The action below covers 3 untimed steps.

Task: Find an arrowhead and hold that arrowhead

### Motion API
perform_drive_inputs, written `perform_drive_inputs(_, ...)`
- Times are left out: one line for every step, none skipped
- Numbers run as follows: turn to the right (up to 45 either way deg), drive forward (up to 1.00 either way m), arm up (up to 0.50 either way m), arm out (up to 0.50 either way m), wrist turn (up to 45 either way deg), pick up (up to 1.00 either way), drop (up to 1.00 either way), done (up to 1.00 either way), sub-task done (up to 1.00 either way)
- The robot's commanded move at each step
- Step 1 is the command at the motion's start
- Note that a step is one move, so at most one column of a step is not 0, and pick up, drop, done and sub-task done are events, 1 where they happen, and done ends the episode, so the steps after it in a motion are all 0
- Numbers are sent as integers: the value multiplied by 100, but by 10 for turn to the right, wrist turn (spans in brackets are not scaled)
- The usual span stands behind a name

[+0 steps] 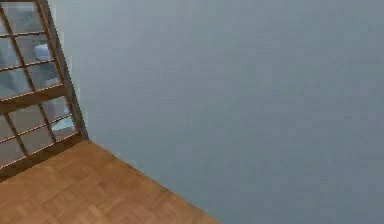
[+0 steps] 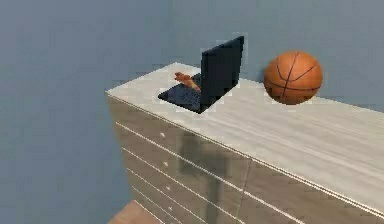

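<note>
A plain blue-grey wall point(image 1: 230, 100) spans most of the forward view, from the top edge down to the lower right. At the view's left stands a wooden-framed glazed panel point(image 1: 35, 90), its brown bars dividing it into rectangular panes; pale shapes show through the glass but cannot be identified. Along the bottom left lies a warm brown parquet floor point(image 1: 90, 190), meeting the wall on a slanting line.

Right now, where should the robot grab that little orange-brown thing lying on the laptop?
Probably across the narrow middle of the small orange-brown thing, coming down from above. It lies low on the open laptop's keyboard, and the upright screen walls off its right side in the arm side view.
</note>
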Motion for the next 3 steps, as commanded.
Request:
perform_drive_inputs(450,0,0,0,0,0,0,0,0)
perform_drive_inputs(450,0,0,0,0,0,0,0,0)
perform_drive_inputs(330,0,0,0,0,0,0,0,0)
